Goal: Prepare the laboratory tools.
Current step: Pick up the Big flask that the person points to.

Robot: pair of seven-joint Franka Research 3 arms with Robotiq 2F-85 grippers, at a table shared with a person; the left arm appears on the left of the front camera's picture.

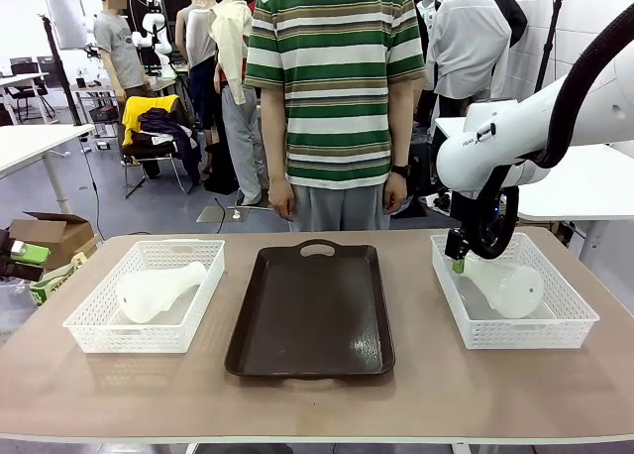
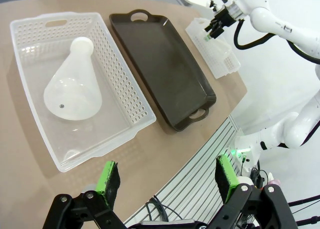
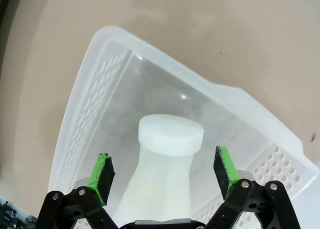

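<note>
One frosted-white conical flask (image 1: 158,290) lies on its side in the left white basket (image 1: 94,320). The left wrist view looks down on this flask (image 2: 75,86) from high above the table's edge, and my left gripper (image 2: 167,176) is open with nothing between its pads. A second flask (image 1: 510,287) lies in the right white basket (image 1: 525,333). My right gripper (image 1: 458,256) is lowered into that basket at its far-left corner. In the right wrist view my right gripper (image 3: 164,173) is open, and the flask's neck (image 3: 170,134) lies between its green pads, not touching either.
A dark brown tray (image 1: 312,310) lies in the middle of the table between the baskets, with nothing on it. A person in a striped shirt (image 1: 335,87) stands at the far edge with hands down. The right basket's wall (image 3: 95,94) rises close beside my right fingers.
</note>
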